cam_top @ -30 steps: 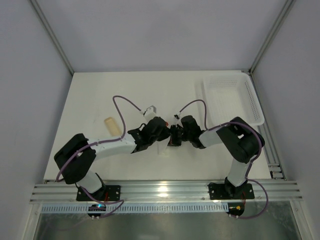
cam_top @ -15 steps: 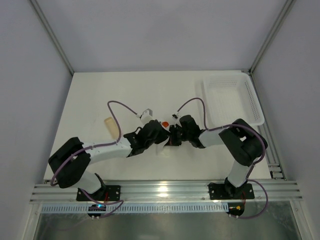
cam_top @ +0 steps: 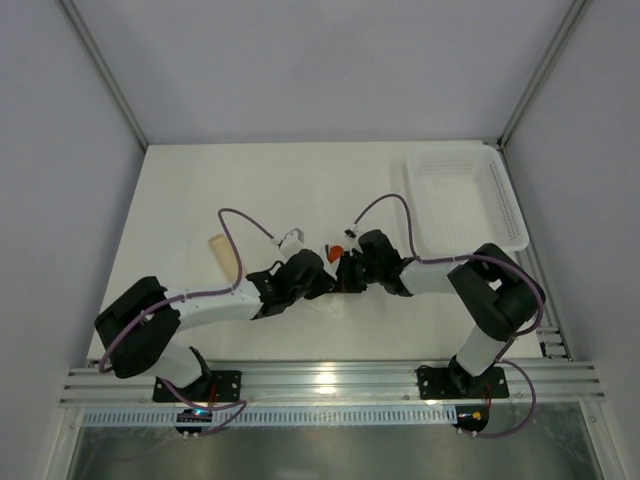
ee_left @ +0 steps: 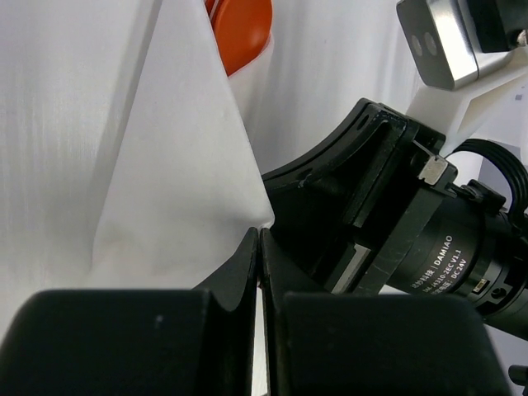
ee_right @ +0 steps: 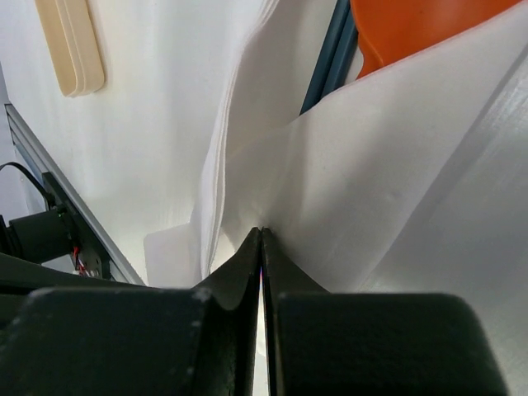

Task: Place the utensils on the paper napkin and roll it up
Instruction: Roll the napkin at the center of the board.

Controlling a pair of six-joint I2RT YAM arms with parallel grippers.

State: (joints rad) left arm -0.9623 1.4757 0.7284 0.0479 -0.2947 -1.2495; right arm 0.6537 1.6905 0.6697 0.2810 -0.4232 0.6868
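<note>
The white paper napkin (ee_left: pixel 181 165) is folded up between my two grippers, and its folds also fill the right wrist view (ee_right: pixel 396 165). The brown-orange utensil (ee_left: pixel 243 29) sticks out of its far end; it also shows in the right wrist view (ee_right: pixel 412 25) and from above (cam_top: pixel 337 251). My left gripper (ee_left: pixel 258 235) is shut on a near corner of the napkin. My right gripper (ee_right: pixel 261 235) is shut on a napkin fold, close beside the left gripper (cam_top: pixel 320 282). The pale tan stick (cam_top: pixel 225 252) lies bare on the table to the left, apart from the napkin, and shows in the right wrist view (ee_right: pixel 70 45).
A white mesh basket (cam_top: pixel 465 200) stands at the back right. Purple cables loop above both wrists. The metal rail runs along the near table edge (cam_top: pixel 320 380). A dark blue-grey strip (ee_right: pixel 326 58) lies beside the orange piece.
The left wrist has moved slightly toward the near table edge. The orange piece has come further into view above the grippers and shifted slightly right. The tan stick has not moved.
</note>
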